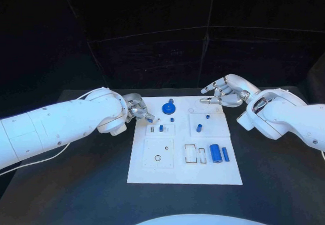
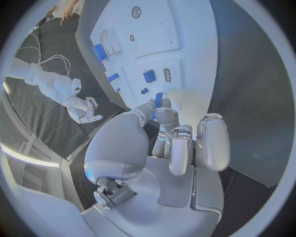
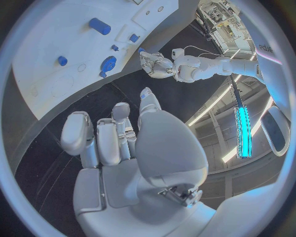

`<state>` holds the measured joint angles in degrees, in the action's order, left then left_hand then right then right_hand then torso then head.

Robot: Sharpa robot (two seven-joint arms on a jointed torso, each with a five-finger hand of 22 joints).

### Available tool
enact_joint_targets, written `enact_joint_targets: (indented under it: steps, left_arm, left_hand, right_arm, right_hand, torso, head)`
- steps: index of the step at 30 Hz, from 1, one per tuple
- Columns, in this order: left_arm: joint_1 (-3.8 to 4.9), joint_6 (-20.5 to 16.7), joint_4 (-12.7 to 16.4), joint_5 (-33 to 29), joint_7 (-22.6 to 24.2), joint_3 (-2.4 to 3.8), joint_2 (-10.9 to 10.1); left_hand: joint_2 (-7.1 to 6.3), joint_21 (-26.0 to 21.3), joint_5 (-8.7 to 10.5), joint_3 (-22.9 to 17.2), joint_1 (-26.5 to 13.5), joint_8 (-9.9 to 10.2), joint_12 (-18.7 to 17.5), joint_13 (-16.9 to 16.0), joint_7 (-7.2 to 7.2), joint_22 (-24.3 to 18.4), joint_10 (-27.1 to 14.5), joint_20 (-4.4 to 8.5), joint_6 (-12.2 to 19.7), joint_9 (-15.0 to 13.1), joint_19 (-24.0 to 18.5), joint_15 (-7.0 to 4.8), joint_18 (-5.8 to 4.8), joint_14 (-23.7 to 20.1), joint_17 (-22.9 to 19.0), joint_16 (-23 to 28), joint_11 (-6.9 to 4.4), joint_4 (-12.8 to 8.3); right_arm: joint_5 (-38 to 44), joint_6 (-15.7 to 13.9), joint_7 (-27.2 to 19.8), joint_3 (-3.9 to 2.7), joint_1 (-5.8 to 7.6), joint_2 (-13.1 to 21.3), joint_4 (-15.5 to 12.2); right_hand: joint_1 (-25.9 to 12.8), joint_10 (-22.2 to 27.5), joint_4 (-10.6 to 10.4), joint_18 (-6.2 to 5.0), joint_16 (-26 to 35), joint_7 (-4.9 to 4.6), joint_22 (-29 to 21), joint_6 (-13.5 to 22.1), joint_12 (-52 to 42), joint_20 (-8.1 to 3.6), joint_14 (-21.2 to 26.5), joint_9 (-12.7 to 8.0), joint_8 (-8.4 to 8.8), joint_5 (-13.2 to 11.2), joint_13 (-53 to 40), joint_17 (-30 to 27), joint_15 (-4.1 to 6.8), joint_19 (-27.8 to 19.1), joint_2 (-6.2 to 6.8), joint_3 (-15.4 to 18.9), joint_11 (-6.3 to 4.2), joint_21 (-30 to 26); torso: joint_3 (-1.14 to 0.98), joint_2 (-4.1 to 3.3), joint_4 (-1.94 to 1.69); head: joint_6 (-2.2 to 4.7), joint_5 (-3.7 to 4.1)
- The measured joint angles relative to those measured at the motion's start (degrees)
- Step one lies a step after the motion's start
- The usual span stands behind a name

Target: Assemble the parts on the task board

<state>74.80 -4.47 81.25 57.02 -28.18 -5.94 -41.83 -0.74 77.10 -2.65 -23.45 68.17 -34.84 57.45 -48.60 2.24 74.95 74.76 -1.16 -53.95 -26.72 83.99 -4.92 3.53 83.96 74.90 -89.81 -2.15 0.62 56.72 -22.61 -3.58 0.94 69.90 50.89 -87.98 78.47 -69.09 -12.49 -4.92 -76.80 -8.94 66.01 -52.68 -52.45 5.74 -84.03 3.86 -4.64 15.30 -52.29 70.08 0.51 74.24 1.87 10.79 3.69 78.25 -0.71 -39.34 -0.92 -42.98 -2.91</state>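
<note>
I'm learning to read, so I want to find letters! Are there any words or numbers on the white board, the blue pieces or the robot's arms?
No word or number can be read on the task board, the blue parts or the arms.
Right wrist view: some dark letters stand on a white panel at the room's edge, too small and bent to read for sure.

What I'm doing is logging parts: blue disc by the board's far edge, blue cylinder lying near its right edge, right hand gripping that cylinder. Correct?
Not quite: the right hand grips nothing; it hangs by the board's far right corner, apart from the cylinder, as the head view shows. The rest stands.
</note>
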Motion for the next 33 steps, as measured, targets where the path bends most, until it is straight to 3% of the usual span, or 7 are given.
enact_joint_targets:
  steps: [4, 10, 33]
  left_arm:
    - [-0.74, -1.41, 0.72, 1.17, 0.06, -0.64, -0.03]
    - [-1.12, -1.83, 0.95, 2.34, 0.02, -1.42, 0.32]
    - [-1.21, 3.48, -0.15, 4.53, -0.94, -1.70, 1.30]
  left_hand:
    - [-0.11, 0.00, 0.00, -0.23, -0.11, 0.00, 0.00, 0.00, 0.00, 0.00, 0.00, 0.00, -0.01, 0.00, 0.00, 0.00, 0.00, 0.00, 0.00, 0.00, 0.00, -0.23]
    - [-0.33, 0.00, 0.00, -0.62, -0.34, 0.00, 0.00, 0.00, -0.01, -0.01, 0.01, 0.00, -0.01, 0.01, 0.00, 0.00, 0.01, 0.00, 0.00, 0.00, 0.00, -0.14]
    - [-0.59, -0.01, 0.02, -1.57, -0.72, -0.12, 0.00, 0.19, -0.08, -0.02, 0.19, 0.00, -0.11, -0.06, 0.00, 0.00, 0.00, 0.00, 0.00, 0.00, -0.01, -0.62]
  right_arm:
    - [-0.03, 0.00, -0.01, 0.00, 0.00, -0.02, 0.02]
    - [-0.07, 0.00, -0.03, 0.00, 0.00, -0.05, 0.04]
    - [-0.13, 0.01, -0.08, 0.00, 0.00, -0.17, 0.12]
  right_hand:
    - [0.00, 0.00, 0.00, 0.00, 0.00, 0.00, 0.00, 0.00, 0.00, 0.00, 0.00, 0.00, 0.00, 0.00, 0.00, 0.00, 0.00, 0.00, 0.00, 0.00, 0.00, 0.00]
    - [0.00, 0.00, 0.00, 0.01, 0.00, 0.00, 0.00, 0.00, 0.00, 0.00, 0.00, 0.00, 0.00, 0.00, 0.00, 0.00, 0.00, 0.00, 0.00, 0.00, 0.00, 0.00]
    - [0.00, 0.00, -0.22, 0.02, 0.00, 0.00, 0.01, 0.00, 0.00, 0.00, 0.00, 0.00, 0.00, 0.00, 0.01, 0.01, 0.00, 0.00, 0.00, 0.22, 0.00, 0.00]
  torso:
    - [0.01, -0.02, 0.11]
    - [-0.02, -0.08, 0.20]
    - [-0.07, -0.10, 0.23]
  head:
    - [-0.02, -0.18]
    - [-0.02, -0.17]
    - [-0.41, -0.01]
